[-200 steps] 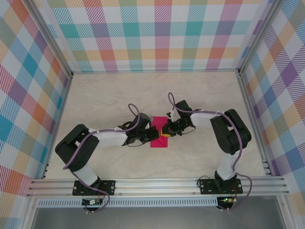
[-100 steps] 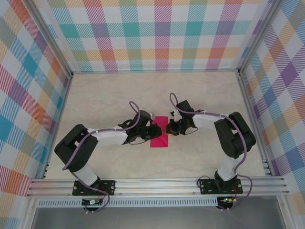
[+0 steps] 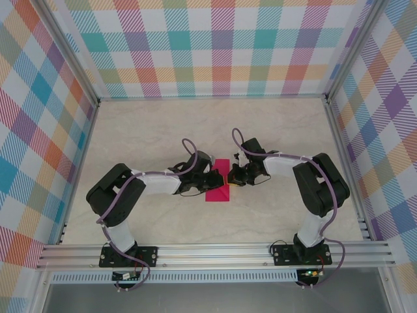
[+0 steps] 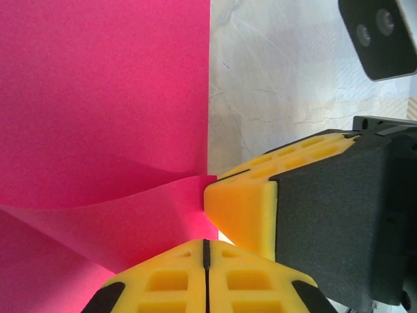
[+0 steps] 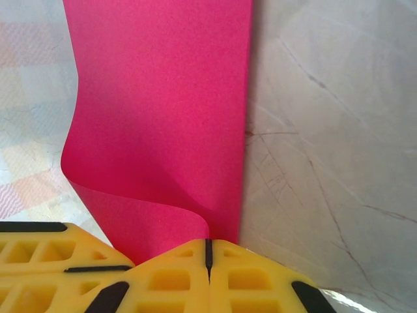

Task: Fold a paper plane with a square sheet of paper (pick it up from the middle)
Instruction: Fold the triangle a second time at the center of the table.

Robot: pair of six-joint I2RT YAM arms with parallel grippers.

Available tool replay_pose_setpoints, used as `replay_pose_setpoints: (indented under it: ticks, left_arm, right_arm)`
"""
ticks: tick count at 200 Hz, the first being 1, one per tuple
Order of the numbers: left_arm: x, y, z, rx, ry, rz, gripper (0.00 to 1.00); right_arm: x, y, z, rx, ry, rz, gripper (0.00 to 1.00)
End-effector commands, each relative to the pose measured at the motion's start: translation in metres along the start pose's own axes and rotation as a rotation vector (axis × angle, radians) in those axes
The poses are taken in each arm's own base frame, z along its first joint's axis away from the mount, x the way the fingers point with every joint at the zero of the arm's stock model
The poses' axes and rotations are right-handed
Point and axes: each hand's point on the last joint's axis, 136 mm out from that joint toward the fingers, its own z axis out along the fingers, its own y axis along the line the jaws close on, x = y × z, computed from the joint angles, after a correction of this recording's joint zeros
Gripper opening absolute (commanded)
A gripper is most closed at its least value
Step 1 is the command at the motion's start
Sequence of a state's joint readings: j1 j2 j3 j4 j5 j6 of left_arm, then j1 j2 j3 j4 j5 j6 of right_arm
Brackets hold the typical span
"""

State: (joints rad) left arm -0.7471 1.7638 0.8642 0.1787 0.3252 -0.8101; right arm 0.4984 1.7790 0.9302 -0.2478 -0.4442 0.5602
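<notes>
The square sheet of paper point(image 3: 218, 192) is magenta-pink and lies on the marble table between the two arms. One corner flap is lifted and curls over the rest of the sheet point(image 4: 104, 98). My right gripper point(image 3: 229, 177) is shut, and in the right wrist view the curled paper point(image 5: 163, 98) runs up into the seam of the right gripper point(image 5: 208, 242). My left gripper point(image 3: 214, 177) is shut too. In the left wrist view the left gripper point(image 4: 206, 242) has its tips over the raised flap, close beside a yellow right fingertip point(image 4: 244, 208). I cannot tell whether it pinches paper.
Plaid walls point(image 3: 221, 45) close off the back and both sides. An aluminium rail point(image 3: 215, 254) runs along the near edge by the arm bases. Bare marble table point(image 3: 163, 130) spreads out around the sheet.
The left arm has swung right, bringing its gripper up against the right gripper over the paper. The right gripper drew back a little and has held still since.
</notes>
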Motion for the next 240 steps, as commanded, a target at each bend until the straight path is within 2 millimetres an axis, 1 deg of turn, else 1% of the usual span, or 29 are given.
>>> replay_pose_setpoints:
  ticks: [1,94,146,186,240]
  left_arm:
    - [-0.007,-0.003,0.002,0.005,0.008,0.007,0.06]
    - [-0.003,0.013,0.007,-0.048,0.015,-0.019,0.06]
    - [-0.001,0.017,0.009,-0.061,0.020,-0.025,0.06]
    - [0.000,0.017,0.009,-0.059,0.024,-0.026,0.05]
    - [0.000,0.012,0.009,-0.038,0.027,-0.025,0.05]
  right_arm:
    - [0.000,0.000,-0.001,0.007,-0.003,-0.019,0.05]
    - [-0.001,0.000,0.004,0.004,0.010,-0.016,0.05]
    - [-0.002,-0.003,0.007,0.015,0.013,-0.009,0.05]
    - [-0.004,-0.005,0.008,0.027,0.010,-0.006,0.05]
    - [-0.008,-0.004,0.007,0.037,-0.003,-0.013,0.05]
